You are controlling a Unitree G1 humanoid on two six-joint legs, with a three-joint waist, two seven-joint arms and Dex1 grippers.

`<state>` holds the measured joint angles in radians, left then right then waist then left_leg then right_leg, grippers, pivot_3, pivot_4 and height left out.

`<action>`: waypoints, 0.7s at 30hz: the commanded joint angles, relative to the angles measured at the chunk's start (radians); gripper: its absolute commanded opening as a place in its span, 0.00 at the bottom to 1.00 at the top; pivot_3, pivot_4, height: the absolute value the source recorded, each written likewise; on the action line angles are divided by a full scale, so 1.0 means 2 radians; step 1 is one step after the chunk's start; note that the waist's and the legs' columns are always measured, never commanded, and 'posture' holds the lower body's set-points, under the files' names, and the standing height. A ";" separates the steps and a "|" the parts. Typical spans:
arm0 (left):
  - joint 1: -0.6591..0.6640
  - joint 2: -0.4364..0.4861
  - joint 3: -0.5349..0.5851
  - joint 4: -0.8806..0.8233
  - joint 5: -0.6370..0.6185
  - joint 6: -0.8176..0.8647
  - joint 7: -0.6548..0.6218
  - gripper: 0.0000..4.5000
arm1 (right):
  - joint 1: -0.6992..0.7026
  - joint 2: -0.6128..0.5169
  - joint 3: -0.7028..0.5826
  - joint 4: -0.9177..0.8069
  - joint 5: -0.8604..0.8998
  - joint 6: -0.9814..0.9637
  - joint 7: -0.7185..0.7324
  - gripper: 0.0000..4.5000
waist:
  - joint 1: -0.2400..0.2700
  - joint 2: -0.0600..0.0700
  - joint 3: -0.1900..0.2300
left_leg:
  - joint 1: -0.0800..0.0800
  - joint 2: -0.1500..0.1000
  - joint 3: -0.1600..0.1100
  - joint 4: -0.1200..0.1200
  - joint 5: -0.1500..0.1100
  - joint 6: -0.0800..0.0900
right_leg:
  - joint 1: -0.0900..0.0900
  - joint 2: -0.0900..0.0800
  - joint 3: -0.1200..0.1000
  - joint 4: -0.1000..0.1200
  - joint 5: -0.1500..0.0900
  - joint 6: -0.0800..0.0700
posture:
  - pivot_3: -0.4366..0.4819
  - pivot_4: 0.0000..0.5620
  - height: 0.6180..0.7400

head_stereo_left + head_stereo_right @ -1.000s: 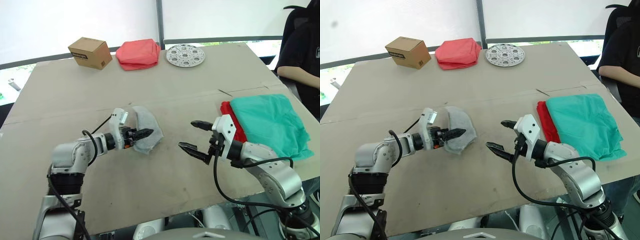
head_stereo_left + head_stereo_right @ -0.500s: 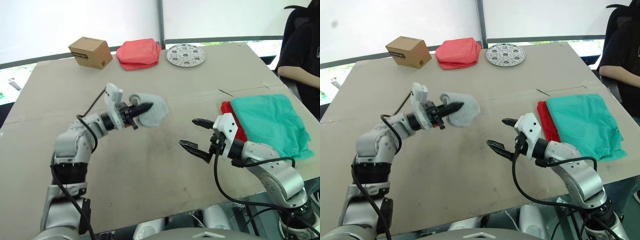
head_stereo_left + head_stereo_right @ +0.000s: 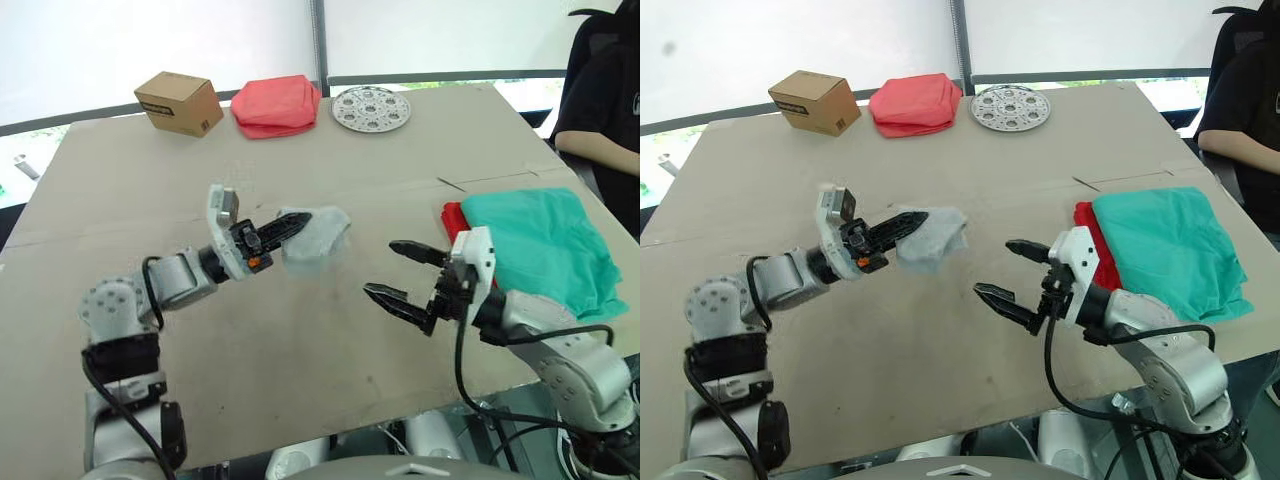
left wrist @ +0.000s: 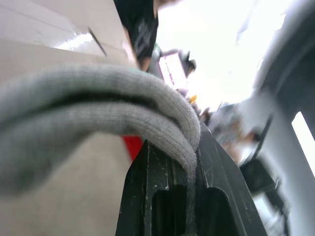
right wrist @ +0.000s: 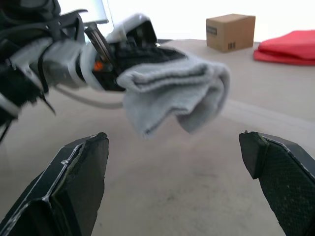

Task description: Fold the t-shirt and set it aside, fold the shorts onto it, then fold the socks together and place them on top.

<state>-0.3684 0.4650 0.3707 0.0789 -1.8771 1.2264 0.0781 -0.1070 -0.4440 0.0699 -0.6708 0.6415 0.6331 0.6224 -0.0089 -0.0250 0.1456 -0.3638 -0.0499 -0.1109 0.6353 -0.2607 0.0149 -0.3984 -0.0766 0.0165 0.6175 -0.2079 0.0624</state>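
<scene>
The folded light grey socks (image 3: 318, 236) hang in the air above the middle of the table, pinched by my left gripper (image 3: 288, 224), which is shut on them. The wrist view shows the knit socks (image 4: 93, 118) draped over the black fingers (image 4: 162, 191). My right gripper (image 3: 402, 274) hovers open just right of the socks, empty, its fingers (image 5: 74, 182) spread wide with the socks (image 5: 177, 93) ahead of them. The teal shorts (image 3: 540, 245) lie folded on the red t-shirt (image 3: 456, 222) at the table's right edge; only a red strip shows.
At the back of the table (image 3: 300, 380) stand a cardboard box (image 3: 179, 103), a folded salmon-pink cloth (image 3: 276, 105) and a round perforated metal plate (image 3: 371, 108). A person in black sits at the far right (image 3: 605, 90).
My left gripper has carried the socks to the right and higher, closer to the right gripper. The right gripper has shifted slightly higher and right and stays open.
</scene>
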 commanded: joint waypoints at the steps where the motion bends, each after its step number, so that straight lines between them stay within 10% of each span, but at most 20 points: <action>1: 0.022 -0.053 0.010 -0.050 -0.048 -0.068 0.172 0.01 | 0.001 -0.007 -0.004 -0.020 0.005 0.003 -0.008 1.00 | 0.003 0.000 0.000 | 0.000 0.000 0.000 0.000 0.000 0.000 | 0.000 0.000 0.000 0.000 0.000 0.000 | 0.48 0.27 1.00; 6: 0.002 -0.084 -0.001 -0.006 -0.002 -0.179 0.285 0.01 | -0.002 -0.007 0.007 -0.018 -0.005 0.001 -0.019 1.00 | 0.011 0.000 0.000 | 0.001 0.000 0.002 0.000 0.000 -0.001 | 0.000 0.002 0.000 0.000 0.000 0.000 | 0.48 0.27 1.00; 19: -0.069 -0.035 -0.009 0.078 0.224 -0.212 0.122 0.01 | -0.001 -0.003 0.019 -0.012 -0.026 -0.008 -0.029 1.00 | 0.010 0.000 0.000 | 0.000 -0.001 0.003 0.000 0.002 -0.002 | 0.000 0.004 0.000 -0.001 0.000 -0.001 | 0.48 0.27 1.00; 21: -0.069 -0.041 0.005 0.084 0.230 -0.215 0.122 0.20 | 0.000 -0.002 0.022 -0.010 -0.030 -0.010 -0.029 1.00 | 0.010 0.000 0.000 | 0.000 -0.001 0.003 0.000 0.002 -0.002 | 0.000 0.004 0.000 -0.001 -0.001 -0.001 | 0.48 0.27 1.00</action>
<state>-0.4951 0.3811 0.3543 0.2525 -1.4377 0.8016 0.3398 -0.1041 -0.4520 0.1142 -0.6741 0.5844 0.6373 0.5654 0.0117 -0.0253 0.1447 -0.3632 -0.0510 -0.1046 0.6350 -0.2577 0.0102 -0.3975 -0.0686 0.0162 0.6156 -0.2089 0.0609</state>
